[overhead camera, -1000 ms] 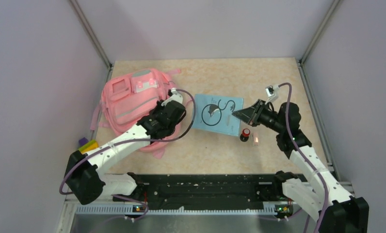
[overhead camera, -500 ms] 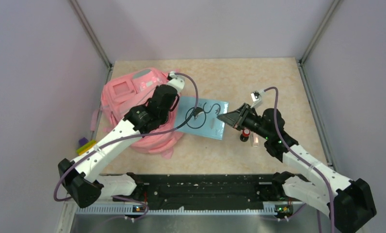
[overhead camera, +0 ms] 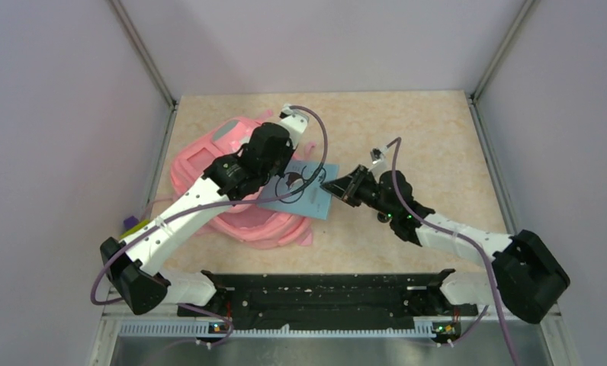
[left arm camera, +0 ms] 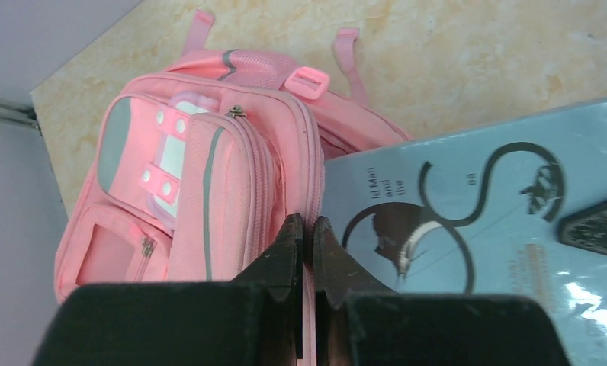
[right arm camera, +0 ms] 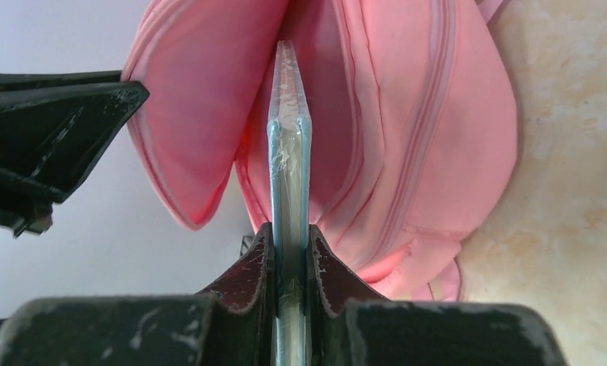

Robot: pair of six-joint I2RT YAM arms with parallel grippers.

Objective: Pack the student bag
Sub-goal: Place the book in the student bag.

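Observation:
The student bag [overhead camera: 192, 164] is a soft pink backpack lying at the left of the table, its main opening pulled wide. My left gripper [overhead camera: 268, 183] is shut on the pink rim [left arm camera: 308, 194] of that opening and holds it up. My right gripper [overhead camera: 332, 185] is shut on a thin light-blue book [overhead camera: 304, 194] with a black swirl drawing [left arm camera: 468, 221]. In the right wrist view the book [right arm camera: 289, 145] stands edge-on between the jaws, its far end inside the bag's pink mouth [right arm camera: 407, 114]. The left fingers [right arm camera: 52, 145] show beside it.
A yellow and purple object [overhead camera: 136, 226] lies at the table's left edge beside the bag. A black rail [overhead camera: 316, 290] runs along the near edge between the arm bases. Metal posts and grey walls close in the back and sides.
The left gripper shut on the bag's rim and lifted it, moving back and right. The right gripper carried the book leftward into the bag's opening. The bag shifted and its mouth was pulled open.

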